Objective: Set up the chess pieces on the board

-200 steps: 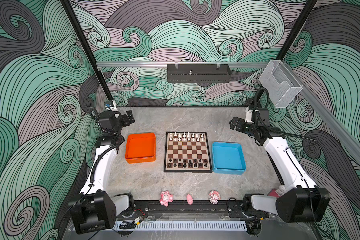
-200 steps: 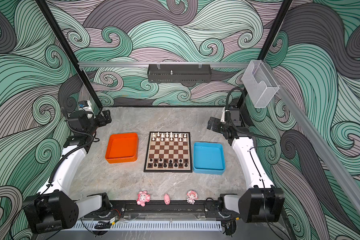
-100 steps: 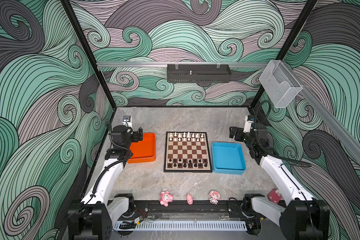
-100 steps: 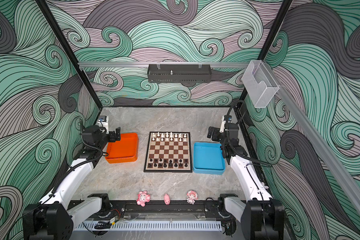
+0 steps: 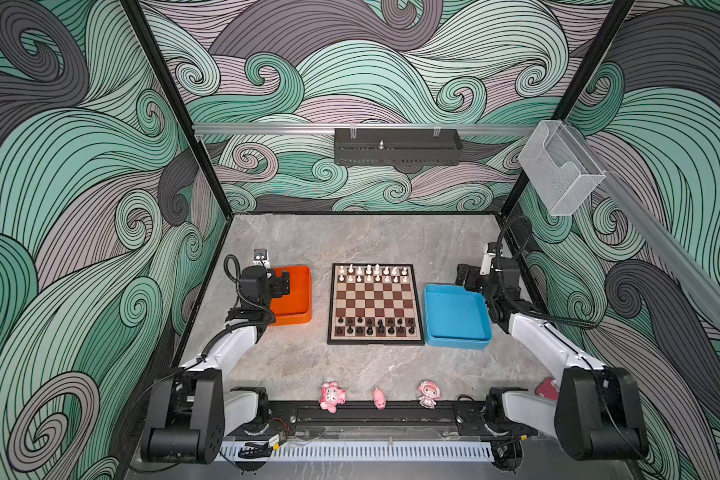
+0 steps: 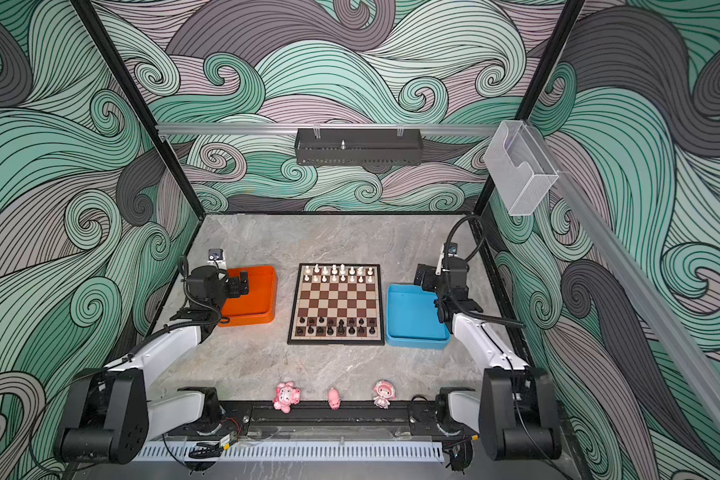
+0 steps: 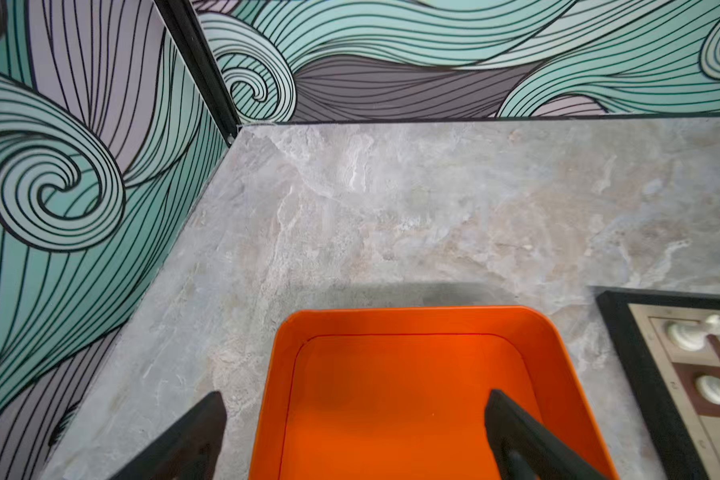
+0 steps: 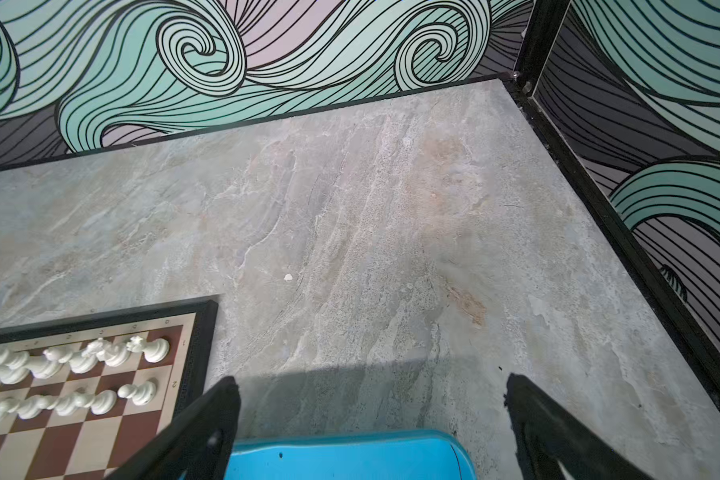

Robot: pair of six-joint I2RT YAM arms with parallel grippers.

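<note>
Meanwhile left pincer (image 5: 284, 285) has reached orange tray (image 5: 299, 299), right pincer (image 5: 463, 279) blue tray (image 5: 454, 318); both gape empty.

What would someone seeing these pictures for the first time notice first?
The board stands out in the middle of the table, with white chess pieces along its far edge and black chess pieces along its near edge. An orange tray lies on its left and a blue tray on its right. Three pink figurines stand at the table's near edge.
</note>
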